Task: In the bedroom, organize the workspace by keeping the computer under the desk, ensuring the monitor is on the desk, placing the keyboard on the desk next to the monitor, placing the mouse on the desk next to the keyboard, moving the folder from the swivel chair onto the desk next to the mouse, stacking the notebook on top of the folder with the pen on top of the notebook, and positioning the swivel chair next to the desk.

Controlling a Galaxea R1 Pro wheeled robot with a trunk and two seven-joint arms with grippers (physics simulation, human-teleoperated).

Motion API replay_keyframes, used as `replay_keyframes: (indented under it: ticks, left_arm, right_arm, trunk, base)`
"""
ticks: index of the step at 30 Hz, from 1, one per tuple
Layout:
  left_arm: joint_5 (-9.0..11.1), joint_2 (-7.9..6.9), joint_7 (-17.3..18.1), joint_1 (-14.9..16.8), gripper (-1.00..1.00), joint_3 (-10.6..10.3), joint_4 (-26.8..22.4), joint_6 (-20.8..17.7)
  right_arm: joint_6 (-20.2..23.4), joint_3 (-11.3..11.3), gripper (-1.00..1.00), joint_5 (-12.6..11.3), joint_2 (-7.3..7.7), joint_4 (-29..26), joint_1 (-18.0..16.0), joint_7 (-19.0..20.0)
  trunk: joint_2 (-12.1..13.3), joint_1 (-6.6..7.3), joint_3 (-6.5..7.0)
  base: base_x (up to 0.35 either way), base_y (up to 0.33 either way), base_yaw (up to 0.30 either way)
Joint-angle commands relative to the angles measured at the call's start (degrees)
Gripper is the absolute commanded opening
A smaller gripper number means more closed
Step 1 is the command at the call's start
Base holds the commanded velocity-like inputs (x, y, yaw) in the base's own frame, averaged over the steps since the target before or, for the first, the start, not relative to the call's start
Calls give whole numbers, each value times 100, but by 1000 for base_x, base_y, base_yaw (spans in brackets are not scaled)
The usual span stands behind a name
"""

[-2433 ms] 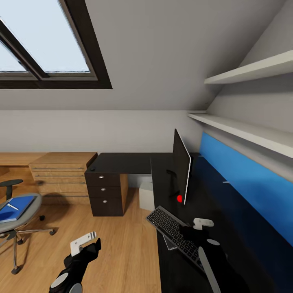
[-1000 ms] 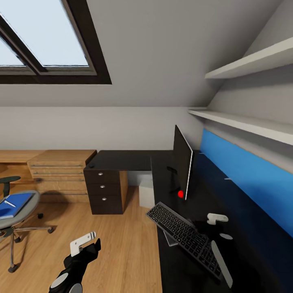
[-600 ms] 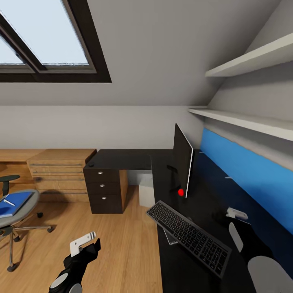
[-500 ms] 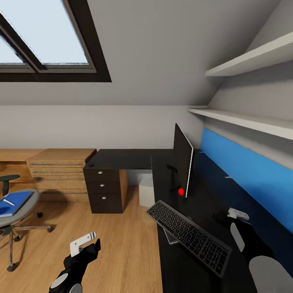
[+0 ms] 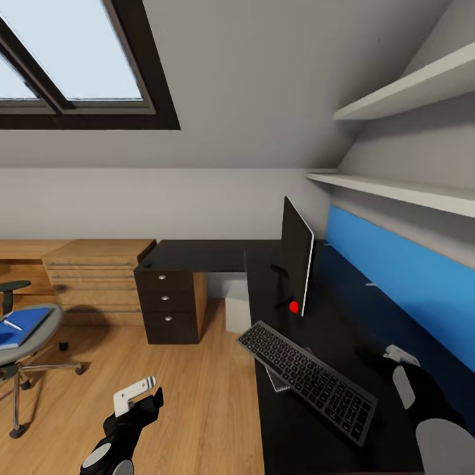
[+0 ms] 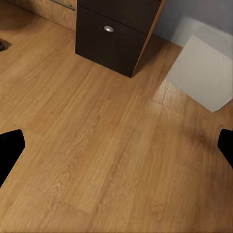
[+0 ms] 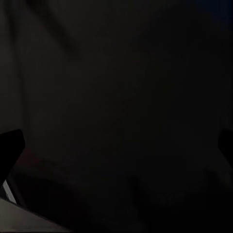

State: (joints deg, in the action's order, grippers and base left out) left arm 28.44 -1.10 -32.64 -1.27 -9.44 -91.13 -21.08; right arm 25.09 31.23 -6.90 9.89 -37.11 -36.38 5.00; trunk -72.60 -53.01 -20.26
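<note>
Keyboard lies askew at the desk front edge, overhanging; monitor behind it. Both grippers wide open, empty (left gripper over floor, right gripper over desk).

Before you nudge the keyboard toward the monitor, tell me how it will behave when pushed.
The keyboard looks slim, flat and rigid, so it should probably slide across the smooth black desk rather than tip or bend. One corner overhangs the desk's edge and seems to lie on a thin notebook, so an off-centre push could well pivot it. The monitor stands upright nearby.
</note>
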Motion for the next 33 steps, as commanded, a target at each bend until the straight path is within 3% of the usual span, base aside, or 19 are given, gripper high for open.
replay_keyframes:
  ticks: [1, 10, 26, 33]
  left_arm:
    - [43, -5, -47, 3, 100, -12, -10, -10]
    - [48, -4, -50, 4, 100, -14, -10, -10]
    - [53, -3, -50, 2, 100, -22, -7, -10]
    - [52, -4, -48, 3, 100, -22, 31, -10]
  right_arm:
    - [82, 60, 100, -35, -3, -7, -3, 19]
    - [308, 204, 100, -33, -11, -7, -4, 36]
    - [419, 226, 100, -39, -36, 21, -3, 45]
    - [606, 226, 100, -42, -33, 294, -7, 91]
  trunk:
    - [-45, -23, -24]
    - [-86, -45, -42]
    - [-86, -45, -42]
    - [-86, -45, -42]
  base:
    - [0, 0, 0]
    - [0, 0, 0]
    - [0, 0, 0]
    - [0, 0, 0]
